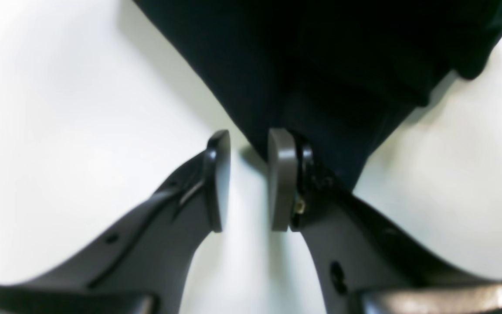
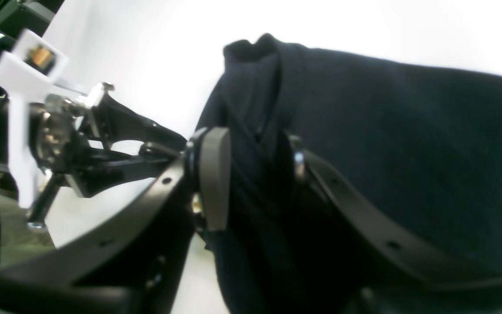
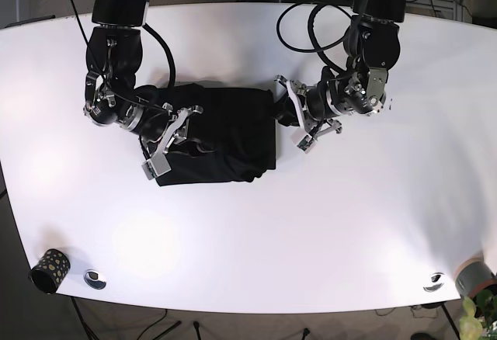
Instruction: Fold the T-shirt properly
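- Base view: the whole white table (image 3: 326, 231) with rounded corners, seen from above; a dark navy T-shirt (image 3: 225, 134) lies left of centre as a roughly rectangular folded bundle, with soft rounded bulges along its near edge.
- Base view only: both black jointed arms reach down from the far edge, with looped cables above the one on the right; a small dark speckled cup (image 3: 48, 269) stands at the near-left corner, with round metallic discs set in the table near both near corners.
- Right wrist view: the right gripper (image 2: 251, 174) stands open above a bunched, creased fold of the T-shirt (image 2: 408, 152), seen between a matte grey pad (image 2: 214, 174) and a black finger; the knit cloth looks soft and lint-flecked. In the base view, the right gripper (image 3: 175, 126) merges with the cloth.
- Left wrist view: the left gripper (image 1: 249, 179) stands narrowly parted, with bare table visible in the gap; its curved black plastic fingers end in flat rounded pads (image 1: 282, 179). A corner of the T-shirt (image 1: 329, 65) lies just beyond and partly behind one finger.
- Base view: the left gripper (image 3: 289, 111) sits at the cloth's right edge.
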### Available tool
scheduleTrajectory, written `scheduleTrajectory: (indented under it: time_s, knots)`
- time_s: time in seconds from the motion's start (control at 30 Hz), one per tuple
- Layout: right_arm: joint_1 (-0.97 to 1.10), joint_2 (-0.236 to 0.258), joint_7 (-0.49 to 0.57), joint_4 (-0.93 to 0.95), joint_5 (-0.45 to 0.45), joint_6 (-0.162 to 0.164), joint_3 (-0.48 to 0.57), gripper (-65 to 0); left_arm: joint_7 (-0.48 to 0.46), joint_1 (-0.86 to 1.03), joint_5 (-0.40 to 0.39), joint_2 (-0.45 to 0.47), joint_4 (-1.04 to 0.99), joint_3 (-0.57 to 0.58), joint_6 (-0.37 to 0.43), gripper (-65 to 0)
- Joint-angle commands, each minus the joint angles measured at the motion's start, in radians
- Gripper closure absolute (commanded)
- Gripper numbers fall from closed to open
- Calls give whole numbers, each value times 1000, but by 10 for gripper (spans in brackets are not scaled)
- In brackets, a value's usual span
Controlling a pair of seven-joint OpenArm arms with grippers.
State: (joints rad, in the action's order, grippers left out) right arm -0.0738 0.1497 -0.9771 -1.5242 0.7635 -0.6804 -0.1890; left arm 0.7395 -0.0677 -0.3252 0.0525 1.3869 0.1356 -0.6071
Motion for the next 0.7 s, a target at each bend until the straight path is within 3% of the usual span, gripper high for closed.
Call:
scheduleTrajectory:
  time_s: [0.0, 0.13, 0.2, 0.43, 0.67]
  knots:
    - [-21, 27, -1, -49, 32, -6, -5, -219, -31, -36, -19, -6, -13, -3, -6, -128]
    - [-17, 46, -39, -111, 35, -6, -28, -398, -33, -37, -19, -7, -33, -3, -6, -128]
    - [-5, 46, -53, -134, 35, -11, -48, -449, -33, -37, -19, -7, -34, -3, -6, -128]
    - [38, 49, -56, -146, 38, -15, -103, -453, -33, -37, -19, -7, -34, -3, -6, -128]
    - [116, 51, -64, -149, 126, -15, -57, -453, -48, -37, -19, -7, -34, 49, -6, -128]
